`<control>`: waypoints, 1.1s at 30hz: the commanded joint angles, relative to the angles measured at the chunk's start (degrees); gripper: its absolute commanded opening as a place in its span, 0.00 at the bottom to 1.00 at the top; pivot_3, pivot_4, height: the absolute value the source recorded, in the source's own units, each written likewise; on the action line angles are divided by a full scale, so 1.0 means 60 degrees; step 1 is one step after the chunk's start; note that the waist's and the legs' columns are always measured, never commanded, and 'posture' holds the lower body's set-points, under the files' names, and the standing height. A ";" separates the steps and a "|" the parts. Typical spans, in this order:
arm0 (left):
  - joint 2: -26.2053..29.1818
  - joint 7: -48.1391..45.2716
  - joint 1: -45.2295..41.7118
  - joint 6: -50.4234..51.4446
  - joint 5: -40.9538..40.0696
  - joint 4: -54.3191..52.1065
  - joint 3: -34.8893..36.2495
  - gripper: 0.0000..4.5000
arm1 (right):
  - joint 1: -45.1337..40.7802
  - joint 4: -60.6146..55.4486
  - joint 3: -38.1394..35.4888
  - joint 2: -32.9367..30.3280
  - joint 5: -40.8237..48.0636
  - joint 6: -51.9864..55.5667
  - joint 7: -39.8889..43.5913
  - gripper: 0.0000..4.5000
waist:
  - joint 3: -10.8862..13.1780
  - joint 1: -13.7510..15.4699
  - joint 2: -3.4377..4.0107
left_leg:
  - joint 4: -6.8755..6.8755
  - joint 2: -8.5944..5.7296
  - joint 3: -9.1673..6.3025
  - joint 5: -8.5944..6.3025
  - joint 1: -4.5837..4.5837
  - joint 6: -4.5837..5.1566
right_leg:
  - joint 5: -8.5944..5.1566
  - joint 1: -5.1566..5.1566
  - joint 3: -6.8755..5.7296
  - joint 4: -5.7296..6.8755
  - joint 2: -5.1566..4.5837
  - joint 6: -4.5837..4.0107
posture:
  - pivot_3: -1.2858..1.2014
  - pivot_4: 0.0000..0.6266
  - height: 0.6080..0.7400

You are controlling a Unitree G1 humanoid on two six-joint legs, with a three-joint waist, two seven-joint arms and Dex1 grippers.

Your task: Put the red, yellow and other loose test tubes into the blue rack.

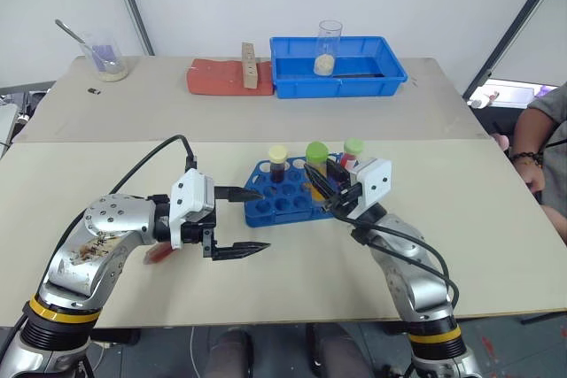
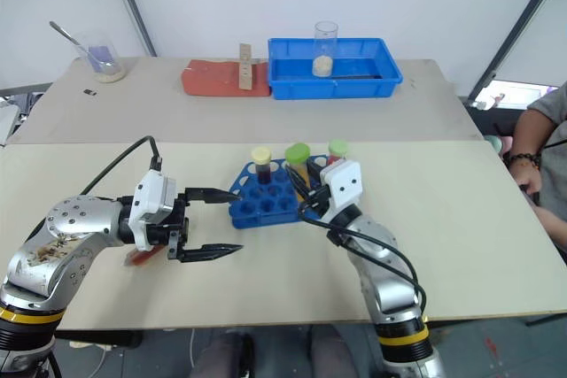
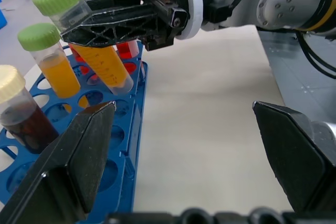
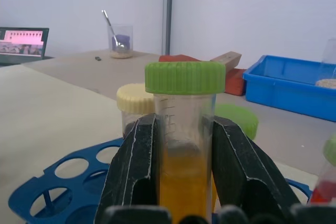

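Clear test tube (image 4: 185, 145), yellow-orange liquid (green cap), printed graduations.

I count 4 capped tubes (image 3: 102, 61): 3 green-cap, 1 cream-cap (image 1: 278, 155); 1 blue rack (image 1: 283, 204); 2 grippers.

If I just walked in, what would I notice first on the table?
Probably the right gripper pinching a yellow-orange tube with a green cap over the blue rack in the middle of the table. Other tubes already stand in the rack, one with a cream cap. The left gripper waits wide open beside the rack.
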 commanded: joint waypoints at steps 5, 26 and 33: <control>0.0106 0.0077 -0.0170 0.0134 -0.0170 -0.0334 0.0085 1.00 | 0.0079 0.0357 0.0014 0.0454 -0.0357 -0.0907 -0.0402 0.22 | 0.0000 -0.0003 0.0000 | 0.0000 0.0000 0.0000 0.0000 0.0006 0.0000 | -0.0009 0.0002 0.0000 0.0005 0.0000 -0.0015 | 0.52 0.24 1.00; 0.0385 0.0933 -0.0146 0.1217 -0.0519 -0.0647 0.0455 1.00 | 0.1009 0.0269 0.0026 0.0040 -0.0686 -0.1475 -0.0155 0.99 | 0.0000 -0.0009 0.0000 | -0.0005 0.0001 -0.0001 0.0000 0.0012 0.0000 | -0.0012 0.0002 0.0000 0.0011 0.0001 -0.0021 | 0.52 0.24 1.00; 0.2534 0.0650 -0.0240 0.2563 -0.0672 -0.0767 0.1371 1.00 | 0.1935 -0.2201 -0.0723 -0.2508 0.0118 -0.0141 0.1444 0.99 | 0.0001 0.0004 -0.0001 | -0.0007 0.0001 0.0003 0.0000 0.0015 0.0000 | -0.0044 0.0001 0.0001 0.0010 -0.0002 -0.0061 | 0.52 0.24 1.00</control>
